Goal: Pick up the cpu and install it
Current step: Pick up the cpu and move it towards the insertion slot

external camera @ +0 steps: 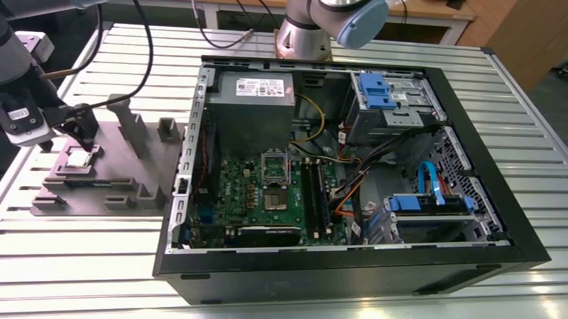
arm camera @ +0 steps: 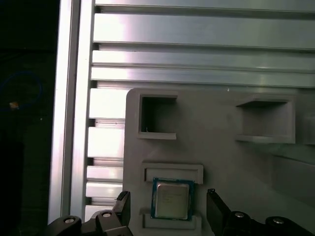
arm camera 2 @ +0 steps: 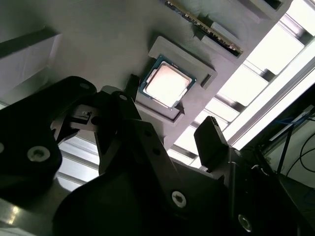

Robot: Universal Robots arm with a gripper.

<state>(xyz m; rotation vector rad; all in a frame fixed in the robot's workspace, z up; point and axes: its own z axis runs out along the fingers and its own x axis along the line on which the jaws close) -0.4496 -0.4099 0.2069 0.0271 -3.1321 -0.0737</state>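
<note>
The gripper is seen with its fingers spread wide, nothing held between them. In both wrist views the cpu is framed between the two fingers, one on either side and each apart from its edges. How far above the chip the fingertips hang cannot be judged well from these angles; no contact can be made out.

The cpu is seated flat, silvery top up, in a shallow square pocket of the grey holder. The holder rests on the slatted table, at the exterior view's left of the open case. Farther off, inside the case, the socket is seen with a dark centre and no chip in it, well apart from the gripper.

The pick-up step is judged to be in hand: the chip is lined up but not yet gripped. A clean grasp would call for the fingers to be kept square to two opposite edges, clear of the pocket's raised lips, and the chip to be kept level.
</note>
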